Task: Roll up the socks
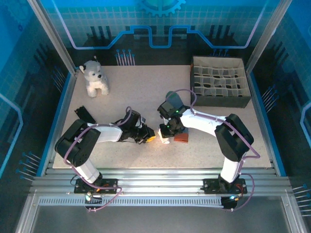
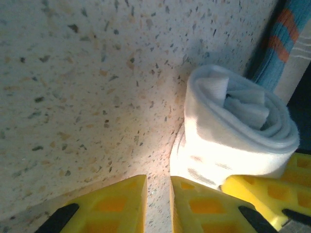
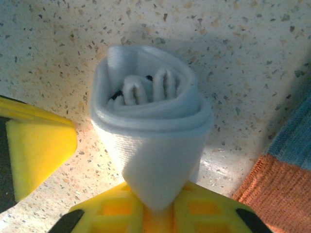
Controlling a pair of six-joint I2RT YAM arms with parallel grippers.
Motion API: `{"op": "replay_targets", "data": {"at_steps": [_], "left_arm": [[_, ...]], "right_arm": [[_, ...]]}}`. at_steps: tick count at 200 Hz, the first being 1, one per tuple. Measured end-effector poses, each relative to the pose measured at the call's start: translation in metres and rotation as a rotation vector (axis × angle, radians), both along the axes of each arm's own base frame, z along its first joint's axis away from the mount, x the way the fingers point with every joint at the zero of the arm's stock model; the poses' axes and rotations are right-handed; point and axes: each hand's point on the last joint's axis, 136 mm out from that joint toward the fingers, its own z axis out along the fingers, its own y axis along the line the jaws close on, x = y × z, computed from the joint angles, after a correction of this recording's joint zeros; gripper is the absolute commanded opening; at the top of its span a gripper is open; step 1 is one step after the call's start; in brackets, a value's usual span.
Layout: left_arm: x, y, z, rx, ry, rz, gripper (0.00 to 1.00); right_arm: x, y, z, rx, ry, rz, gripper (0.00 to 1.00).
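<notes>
The white sock (image 3: 150, 141) stands rolled into a thick roll on the speckled table (image 3: 243, 53), between the two grippers (image 1: 166, 140). My right gripper (image 3: 158, 208) holds the roll's lower tip pinched between its narrow yellow fingers (image 1: 168, 133). My left gripper (image 2: 158, 182) sits just left of the roll (image 2: 233, 141), its fingers slightly open with bare table in the gap (image 1: 150, 135). The teal sock (image 1: 182, 138) with the orange cuff (image 3: 277, 194) lies flat right beside the roll; its striped leg (image 2: 284, 43) runs behind it.
A white-grey plush dog (image 1: 94, 77) sits at the back left. A dark box with fabric dividers (image 1: 218, 82) stands at the back right. A small black object (image 1: 85, 114) lies near the left edge. The right gripper's finger (image 2: 272, 189) is close to my left one.
</notes>
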Motion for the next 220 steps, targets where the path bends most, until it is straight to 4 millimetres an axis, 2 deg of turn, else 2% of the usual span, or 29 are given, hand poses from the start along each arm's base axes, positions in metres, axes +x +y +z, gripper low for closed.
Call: {"op": "replay_targets", "data": {"at_steps": [23,75,117,186,220], "left_arm": [[0.006,-0.011,0.001,-0.045,-0.013,0.018,0.18],[0.010,-0.028,-0.009,-0.100,-0.006,0.025,0.07],[0.010,-0.027,-0.009,-0.116,-0.009,0.035,0.04],[0.009,-0.027,-0.010,-0.109,-0.012,0.030,0.00],[0.002,-0.019,-0.011,-0.050,-0.016,0.014,0.00]], "right_arm": [[-0.001,0.000,-0.001,0.005,0.005,-0.007,0.33],[-0.001,0.002,-0.003,0.016,0.006,-0.004,0.38],[-0.002,0.003,-0.007,0.015,0.016,-0.003,0.43],[-0.002,0.004,-0.011,0.001,0.039,-0.001,0.43],[-0.001,0.004,-0.017,-0.024,0.058,-0.004,0.43]]}}
